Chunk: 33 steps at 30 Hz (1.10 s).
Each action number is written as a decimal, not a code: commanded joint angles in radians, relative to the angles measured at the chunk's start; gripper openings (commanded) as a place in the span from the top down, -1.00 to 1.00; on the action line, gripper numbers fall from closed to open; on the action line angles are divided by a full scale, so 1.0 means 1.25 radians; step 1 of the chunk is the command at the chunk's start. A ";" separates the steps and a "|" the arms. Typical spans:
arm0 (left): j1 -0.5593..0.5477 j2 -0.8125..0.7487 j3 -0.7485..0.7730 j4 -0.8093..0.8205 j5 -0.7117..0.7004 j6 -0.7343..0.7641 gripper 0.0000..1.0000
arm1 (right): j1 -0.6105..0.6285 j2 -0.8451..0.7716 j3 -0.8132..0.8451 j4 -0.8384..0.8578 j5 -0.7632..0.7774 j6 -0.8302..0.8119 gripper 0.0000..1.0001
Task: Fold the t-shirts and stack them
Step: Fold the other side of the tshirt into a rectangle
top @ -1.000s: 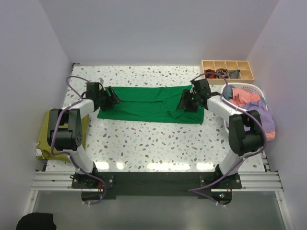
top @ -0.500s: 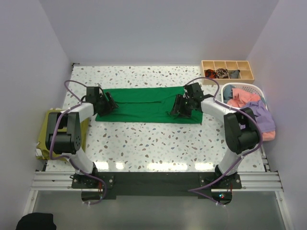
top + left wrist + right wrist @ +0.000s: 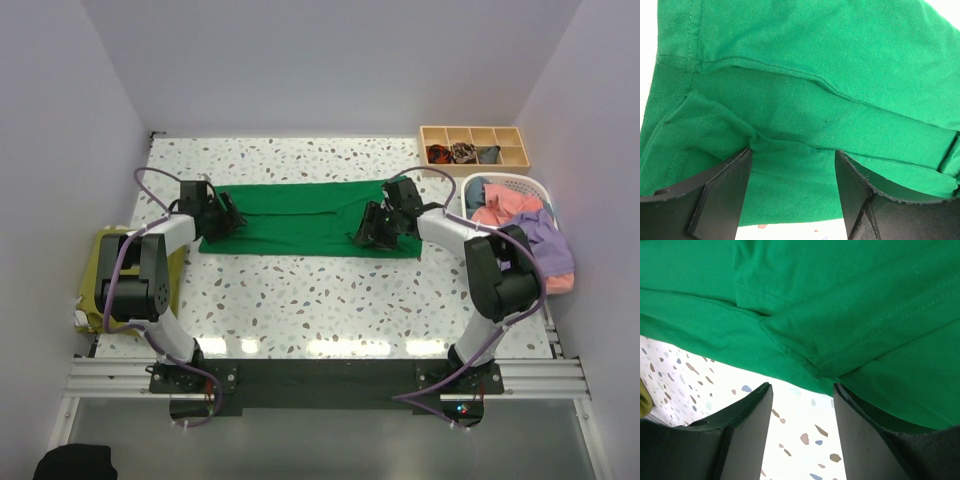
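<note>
Green t-shirt [image 3: 300,215] lies flat across far-middle of table [image 3: 320,295]. Your left gripper [image 3: 230,214] sits at its left end, fingers apart over cloth. Your right gripper [image 3: 370,232] at right end, fingers apart over near hem.

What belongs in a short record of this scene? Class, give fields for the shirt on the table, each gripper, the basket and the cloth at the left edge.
shirt on table: green shirt, spread out in a long strip
left gripper: open, over the shirt's left end
right gripper: open, at the shirt's near right edge
basket: white, far right, holding a pink shirt, lavender shirt and blue shirt
left edge: olive shirt
</note>
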 commanded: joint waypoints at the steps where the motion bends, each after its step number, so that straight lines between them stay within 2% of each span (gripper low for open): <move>1: 0.004 -0.011 -0.003 -0.013 -0.008 0.018 -0.45 | 0.005 0.012 0.010 0.059 0.000 0.006 -0.10; 6: 0.003 -0.004 -0.005 -0.012 -0.006 0.020 -0.45 | 0.004 0.035 0.037 0.042 0.017 -0.007 -0.01; 9: 0.003 -0.002 -0.003 -0.013 -0.004 0.022 -0.45 | 0.005 0.029 0.032 0.050 0.022 -0.011 0.24; 10: 0.004 -0.004 -0.005 -0.013 -0.006 0.023 -0.45 | 0.004 0.026 0.032 0.053 0.024 -0.012 0.47; 11: 0.003 -0.001 -0.003 -0.014 -0.006 0.022 -0.45 | 0.004 0.024 0.034 0.051 0.026 -0.014 0.57; 14: 0.004 0.000 -0.003 -0.013 -0.003 0.022 -0.45 | 0.005 0.013 0.042 0.050 0.033 -0.022 0.83; 17: 0.004 0.001 -0.003 -0.012 -0.001 0.022 -0.45 | 0.004 0.002 0.060 0.037 0.044 -0.034 0.99; 23: 0.004 0.010 -0.001 -0.008 0.007 0.023 -0.45 | 0.005 0.027 0.152 0.001 0.071 -0.065 1.00; 33: 0.004 0.011 -0.013 -0.005 0.012 0.024 -0.45 | 0.001 0.214 0.386 -0.044 0.089 -0.103 0.97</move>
